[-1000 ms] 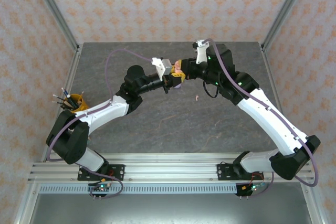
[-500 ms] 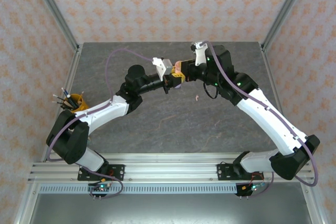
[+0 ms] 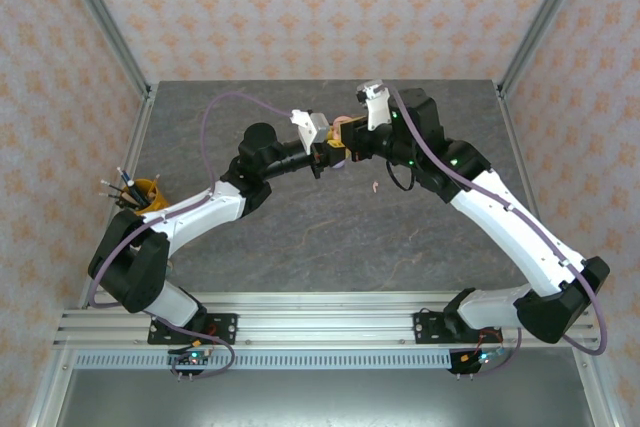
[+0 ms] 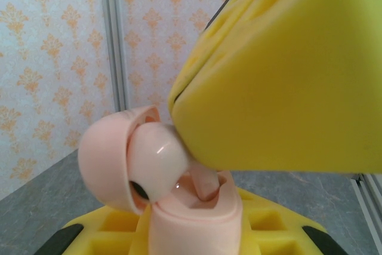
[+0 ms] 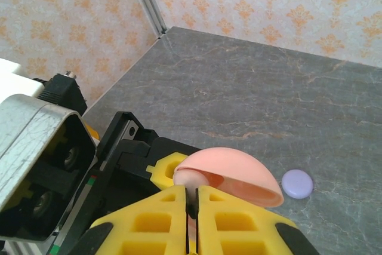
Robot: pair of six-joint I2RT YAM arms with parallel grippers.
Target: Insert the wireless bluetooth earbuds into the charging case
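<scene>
Pink case clamped in left hand, right hand pinching pink earbud, lilac case in right-wrist view

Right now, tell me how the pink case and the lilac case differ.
The pink case is open, lid up; the lilac case looks shut. The pink case is held off the table by the left gripper; the lilac case lies flat on the table. The pink one is oval, the lilac one round.
</scene>
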